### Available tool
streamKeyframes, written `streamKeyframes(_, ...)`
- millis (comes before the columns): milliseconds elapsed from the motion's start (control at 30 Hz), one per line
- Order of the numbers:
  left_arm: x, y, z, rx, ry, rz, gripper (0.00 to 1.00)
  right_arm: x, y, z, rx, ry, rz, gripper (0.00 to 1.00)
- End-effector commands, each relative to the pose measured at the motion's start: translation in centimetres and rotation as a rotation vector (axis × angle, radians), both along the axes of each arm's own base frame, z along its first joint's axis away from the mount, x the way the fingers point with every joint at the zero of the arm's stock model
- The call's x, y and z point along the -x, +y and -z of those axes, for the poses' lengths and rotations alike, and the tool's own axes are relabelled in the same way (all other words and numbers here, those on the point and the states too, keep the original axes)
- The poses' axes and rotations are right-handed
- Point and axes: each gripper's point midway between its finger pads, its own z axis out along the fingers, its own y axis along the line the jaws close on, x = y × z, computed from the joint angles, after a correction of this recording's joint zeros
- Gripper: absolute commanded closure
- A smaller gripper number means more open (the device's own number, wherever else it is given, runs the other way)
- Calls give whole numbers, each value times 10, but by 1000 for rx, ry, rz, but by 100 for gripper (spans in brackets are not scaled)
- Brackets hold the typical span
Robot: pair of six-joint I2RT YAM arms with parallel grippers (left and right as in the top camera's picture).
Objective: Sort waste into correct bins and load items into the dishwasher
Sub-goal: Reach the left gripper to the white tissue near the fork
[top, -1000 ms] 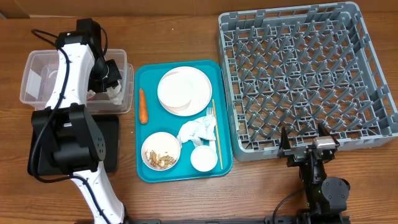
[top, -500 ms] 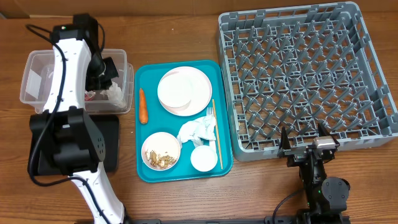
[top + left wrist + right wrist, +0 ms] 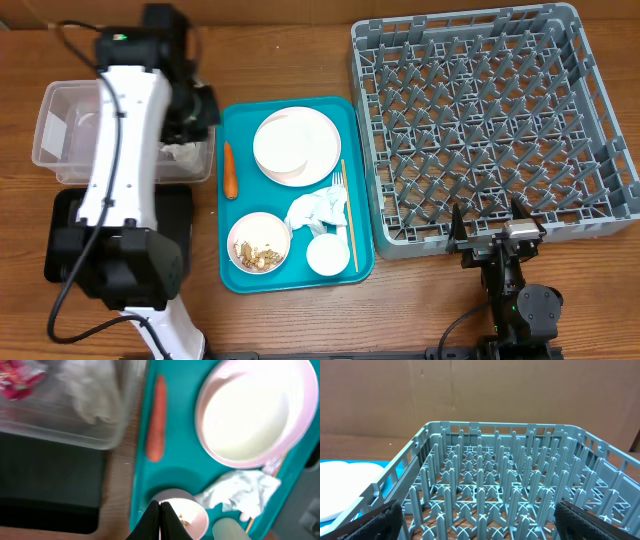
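Wood-grain tabletop, mid-brown w/ darker streaks, fills overhead view. Behind it in right wrist view: plain brown cardboard-like panel, vertical crease left of centre. Light soft, even.

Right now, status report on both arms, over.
Left end effector shut, holding nothing, at the edge of the teal tray. Right end effector open, beside dish rack. Carrot on tray, unsorted. Nothing covers it.

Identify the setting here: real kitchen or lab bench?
Probably a lab bench staged for dish clearing: a grey dish rack and a teal tray with a white plate and food scraps sit on a wooden table, against a cardboard-like backdrop.
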Motion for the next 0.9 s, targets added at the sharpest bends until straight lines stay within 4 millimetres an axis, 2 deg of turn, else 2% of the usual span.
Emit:
streamKeyframes(0, 9, -36, 5, -7, 15, 85, 96, 0, -1, 2, 0, -4, 2, 0)
streamKeyframes(133, 19, -78, 13, -24, 16, 207, 96, 0, -1, 2, 0, -4, 2, 0)
streamKeyframes(300, 32, -119, 13, -25, 5, 321, 96, 0, -1, 2, 0, -4, 2, 0)
streamKeyframes(433, 45, -139, 13, -25, 15, 381, 95, 0, -1, 2, 0, -4, 2, 0)
streamKeyframes(567, 51, -149, 13, -28, 15, 426, 81, 0, -1, 2, 0, -4, 2, 0)
streamKeyframes(667, 52, -150, 13, -30, 16, 464, 92, 0, -1, 2, 0, -4, 2, 0)
streamKeyframes(700, 52, -150, 13, -30, 16, 464, 92, 0, -1, 2, 0, -4, 2, 0)
streamKeyframes(800, 52, -150, 13, -29, 15, 463, 77, 0, -1, 2, 0, -4, 2, 0)
streamKeyframes(867, 49, -152, 13, -25, 0, 464, 62, 0, -1, 2, 0, -4, 2, 0)
